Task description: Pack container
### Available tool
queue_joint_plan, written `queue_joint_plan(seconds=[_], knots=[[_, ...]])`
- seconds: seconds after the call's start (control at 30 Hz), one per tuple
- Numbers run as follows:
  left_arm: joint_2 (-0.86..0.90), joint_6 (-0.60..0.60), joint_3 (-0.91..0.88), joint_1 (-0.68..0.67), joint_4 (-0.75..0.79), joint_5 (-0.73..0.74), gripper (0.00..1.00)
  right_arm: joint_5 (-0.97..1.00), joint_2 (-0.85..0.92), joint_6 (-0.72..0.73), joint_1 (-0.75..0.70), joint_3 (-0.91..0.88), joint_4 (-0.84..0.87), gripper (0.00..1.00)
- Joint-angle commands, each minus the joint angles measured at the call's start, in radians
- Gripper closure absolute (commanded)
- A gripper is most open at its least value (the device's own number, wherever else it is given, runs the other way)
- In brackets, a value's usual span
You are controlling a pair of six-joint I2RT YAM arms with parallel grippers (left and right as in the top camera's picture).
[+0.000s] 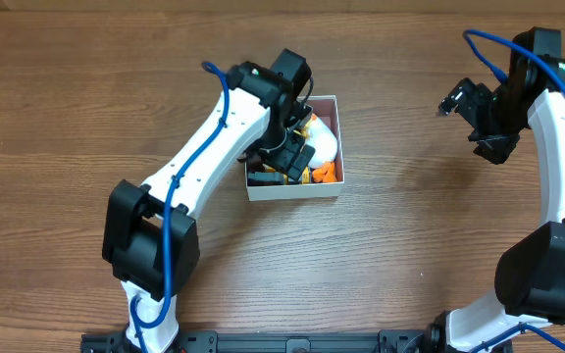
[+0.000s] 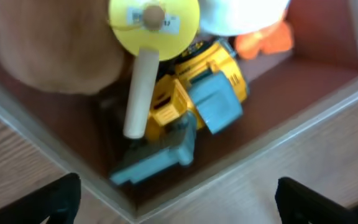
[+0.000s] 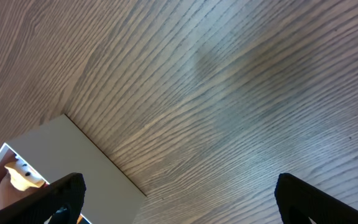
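The container (image 1: 293, 190) is a shallow white-walled box in the middle of the table, holding several toys. My left gripper (image 1: 292, 149) hovers over it, open and empty. In the left wrist view the gripper (image 2: 179, 205) hangs above a corner of the container (image 2: 303, 134). Inside lie a yellow and blue toy (image 2: 197, 93), a yellow disc on a wooden peg (image 2: 154, 18) and an orange piece (image 2: 266, 40). My right gripper (image 1: 461, 104) is open and empty, well right of the box. In the right wrist view the gripper (image 3: 179, 202) faces bare table with the container's white wall (image 3: 61, 155) at lower left.
The wooden table (image 1: 410, 235) surrounds the box on all sides. My left arm (image 1: 214, 147) crosses the table's left middle and covers part of the box. My right arm (image 1: 557, 176) stands along the right edge.
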Motion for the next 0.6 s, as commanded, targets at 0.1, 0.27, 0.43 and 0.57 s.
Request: queue_joint_plan(seconds=[0.1, 0.27, 0.43, 0.57], knots=[[-0.091, -0.056, 0.331, 0.08, -0.222, -0.108, 0.0, -0.005, -0.012, 0.006, -0.001, 0.016, 0.003, 0.0], [-0.19, -0.106, 0.467, 0.22, -0.348, -0.165, 0.0, -0.005, -0.012, 0.006, -0.001, 0.016, 0.003, 0.0], [-0.342, -0.13, 0.465, 0.399, -0.349, -0.159, 0.0, -0.005, -0.012, 0.005, -0.001, 0.016, 0.003, 0.0], [-0.428, -0.119, 0.465, 0.508, -0.349, -0.165, 0.0, -0.005, -0.012, 0.005, -0.001, 0.016, 0.003, 0.0]])
